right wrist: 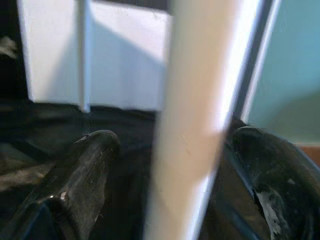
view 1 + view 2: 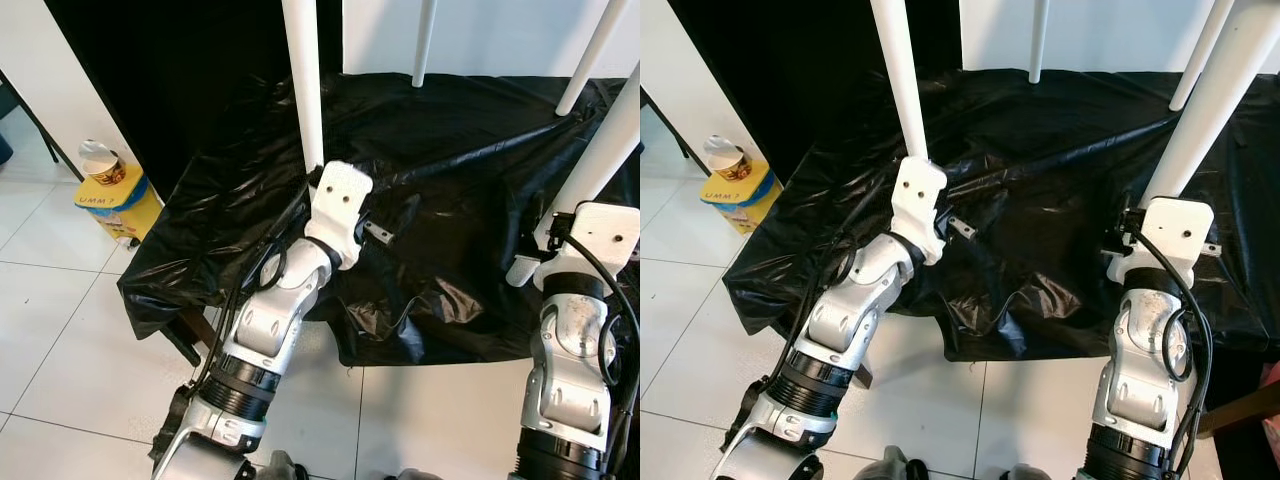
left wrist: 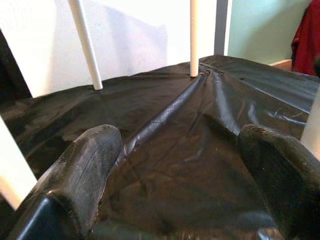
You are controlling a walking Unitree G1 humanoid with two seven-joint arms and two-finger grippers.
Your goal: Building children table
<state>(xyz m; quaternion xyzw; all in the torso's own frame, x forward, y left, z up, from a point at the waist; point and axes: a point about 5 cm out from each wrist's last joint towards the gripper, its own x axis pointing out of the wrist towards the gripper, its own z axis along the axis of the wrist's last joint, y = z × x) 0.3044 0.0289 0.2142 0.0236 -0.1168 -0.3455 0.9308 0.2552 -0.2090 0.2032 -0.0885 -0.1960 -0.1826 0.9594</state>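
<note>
The children table stands upright on a black plastic sheet point(image 2: 450, 150), its white legs pointing down. My left gripper point(image 3: 180, 145) stands open just right of the near-left leg point(image 2: 304, 85), with only black plastic between its fingers point(image 3: 85, 165). That leg passes close by the left finger. My right gripper point(image 1: 172, 145) is open around the near-right leg point(image 2: 610, 150), which runs between its two fingers point(image 1: 85, 170) and sits closer to the right one. The two far legs point(image 3: 85, 45) point(image 3: 194, 35) stand on the sheet by the wall.
A small metal bracket point(image 2: 378, 233) is part of my left gripper. On the tiled floor to the left stands a yellow box point(image 2: 120, 205) with a cup point(image 2: 100, 160) on top. A red garment point(image 3: 306, 40) hangs far off.
</note>
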